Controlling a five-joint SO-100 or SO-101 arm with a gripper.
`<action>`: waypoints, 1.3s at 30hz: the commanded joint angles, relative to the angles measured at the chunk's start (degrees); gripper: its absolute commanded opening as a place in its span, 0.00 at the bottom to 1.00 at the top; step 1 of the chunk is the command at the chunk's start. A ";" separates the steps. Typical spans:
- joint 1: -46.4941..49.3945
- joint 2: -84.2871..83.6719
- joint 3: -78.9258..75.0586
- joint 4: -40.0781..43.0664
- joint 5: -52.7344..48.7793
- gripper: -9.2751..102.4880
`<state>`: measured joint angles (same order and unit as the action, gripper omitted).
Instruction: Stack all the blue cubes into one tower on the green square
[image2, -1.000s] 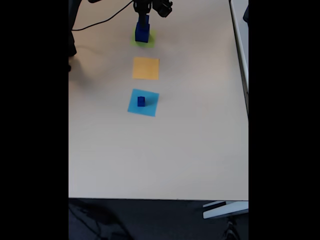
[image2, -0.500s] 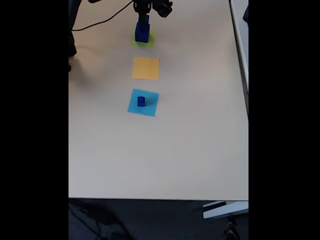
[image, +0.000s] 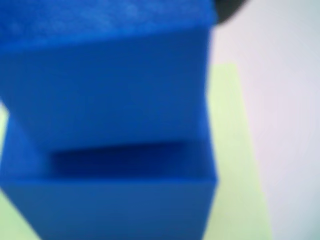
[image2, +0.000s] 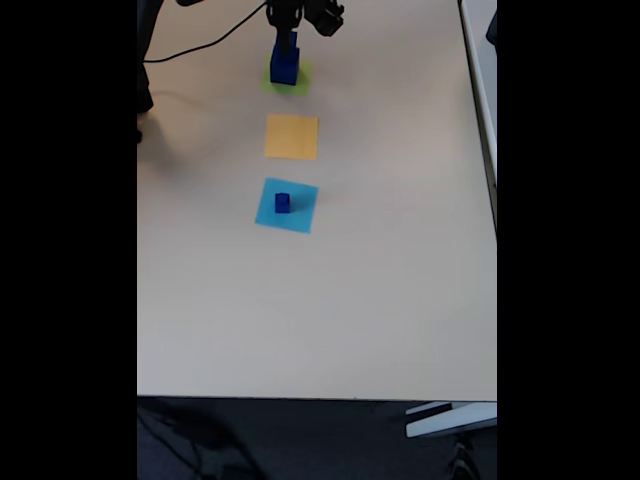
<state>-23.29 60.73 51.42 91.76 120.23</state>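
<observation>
On the green square (image2: 297, 79) at the far end of the table stands a blue cube (image2: 284, 70) with a second blue cube (image2: 287, 44) on top of it. My gripper (image2: 286, 33) comes down from above onto the upper cube and looks shut on it. The wrist view is very close: the upper cube (image: 105, 75) sits over the lower cube (image: 110, 205), with a dark shadow band between them and the green square (image: 230, 150) beside them. A small blue cube (image2: 282, 203) stands on the light-blue square (image2: 287, 206).
An orange square (image2: 292, 136) lies between the green and light-blue squares. A black cable (image2: 195, 45) runs over the table's far left. The beige table (image2: 330, 320) ends at a near edge and a right edge.
</observation>
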 joint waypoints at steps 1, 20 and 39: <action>0.70 2.46 -0.35 -0.70 -0.53 0.24; 1.14 2.55 0.62 -2.55 -2.20 0.28; 2.55 4.31 -0.70 -9.32 -12.30 0.37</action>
<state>-21.88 60.73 52.29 84.38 110.74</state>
